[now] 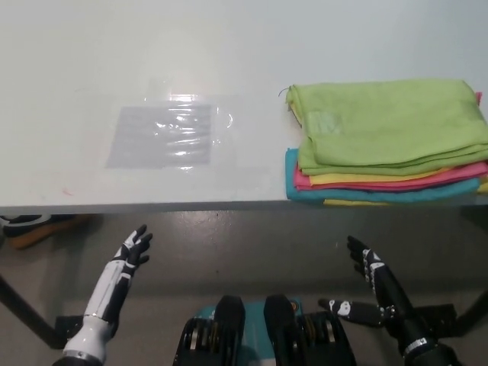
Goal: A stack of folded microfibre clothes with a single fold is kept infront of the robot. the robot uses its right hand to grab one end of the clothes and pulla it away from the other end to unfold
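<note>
Both hands are hanging open below the table [91, 69] edge: left hand [131, 250], right hand [371, 268]. Folded cloths [385, 141] are lying stacked on the table's right side.

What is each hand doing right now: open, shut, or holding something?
Left hand: open, holding nothing, below the table edge.
Right hand: open, holding nothing, below the stack of cloths.

Bright, soft, glare on table [61, 46]
</note>
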Motion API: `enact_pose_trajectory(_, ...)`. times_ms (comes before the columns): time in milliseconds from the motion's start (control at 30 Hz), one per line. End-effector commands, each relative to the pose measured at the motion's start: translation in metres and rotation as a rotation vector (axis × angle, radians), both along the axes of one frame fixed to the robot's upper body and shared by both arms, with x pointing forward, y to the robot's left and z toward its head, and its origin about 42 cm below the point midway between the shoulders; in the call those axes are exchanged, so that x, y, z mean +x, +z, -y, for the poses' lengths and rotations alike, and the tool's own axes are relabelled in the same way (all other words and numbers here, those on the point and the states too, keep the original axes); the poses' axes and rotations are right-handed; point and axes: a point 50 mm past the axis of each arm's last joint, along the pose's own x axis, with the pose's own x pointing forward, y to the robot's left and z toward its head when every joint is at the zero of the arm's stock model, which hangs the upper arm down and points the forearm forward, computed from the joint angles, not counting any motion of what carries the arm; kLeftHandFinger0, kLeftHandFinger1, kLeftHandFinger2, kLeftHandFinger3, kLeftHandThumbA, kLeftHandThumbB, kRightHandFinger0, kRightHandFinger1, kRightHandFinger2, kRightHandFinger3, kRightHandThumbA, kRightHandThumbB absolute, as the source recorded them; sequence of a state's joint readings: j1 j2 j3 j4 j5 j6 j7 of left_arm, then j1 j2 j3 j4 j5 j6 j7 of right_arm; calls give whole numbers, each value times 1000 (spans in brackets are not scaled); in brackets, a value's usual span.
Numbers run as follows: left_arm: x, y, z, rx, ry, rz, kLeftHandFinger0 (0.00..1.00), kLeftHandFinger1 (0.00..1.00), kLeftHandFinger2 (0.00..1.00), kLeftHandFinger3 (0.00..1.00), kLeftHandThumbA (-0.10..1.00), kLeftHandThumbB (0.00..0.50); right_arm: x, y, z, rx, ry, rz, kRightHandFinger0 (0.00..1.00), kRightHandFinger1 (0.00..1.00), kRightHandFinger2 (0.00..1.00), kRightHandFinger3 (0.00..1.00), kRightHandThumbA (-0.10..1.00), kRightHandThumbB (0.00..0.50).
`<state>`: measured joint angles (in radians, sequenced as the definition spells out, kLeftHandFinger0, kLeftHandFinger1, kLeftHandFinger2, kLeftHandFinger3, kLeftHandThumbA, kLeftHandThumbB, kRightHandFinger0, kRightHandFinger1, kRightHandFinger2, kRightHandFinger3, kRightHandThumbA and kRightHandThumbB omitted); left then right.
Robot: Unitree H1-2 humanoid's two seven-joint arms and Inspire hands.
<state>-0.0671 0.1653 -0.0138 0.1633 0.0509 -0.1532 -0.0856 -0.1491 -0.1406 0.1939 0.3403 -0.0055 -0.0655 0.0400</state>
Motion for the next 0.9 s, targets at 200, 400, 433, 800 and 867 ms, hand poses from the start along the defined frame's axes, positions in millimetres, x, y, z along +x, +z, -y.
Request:
enact_pose_trajectory(200, -8, 7, 7, 36, -64, 57, 1000, 1000, 1000, 1000, 1000, 157, -4, 6, -3, -16, 66, 59, 1000, 1000, 1000, 1000, 1000, 221)
enact_pose_trajectory(400, -16, 3, 4, 37, -62, 34, 1000, 1000, 1000, 1000, 1000, 169, -12, 7, -2, 25, 44, 55, 1000, 1000, 1000, 1000, 1000, 219)
enact_pose_trajectory(433, -16, 4, 4, 41, -57, 22, 1000, 1000, 1000, 1000, 1000, 173, -12, 8, -2, 25, 44, 69, 1000, 1000, 1000, 1000, 1000, 208)
enact_pose_trajectory(800, -10, 9, 1, 58, -48, 8, 1000, 1000, 1000, 1000, 1000, 203, -5, 19, -6, 204, -13, 159, 1000, 1000, 1000, 1000, 1000, 166)
enact_pose_trajectory(867, -11, 9, 0, 58, -46, 18, 1000, 1000, 1000, 1000, 1000, 194, -4, 21, -5, 244, -40, 173, 1000, 1000, 1000, 1000, 1000, 166)
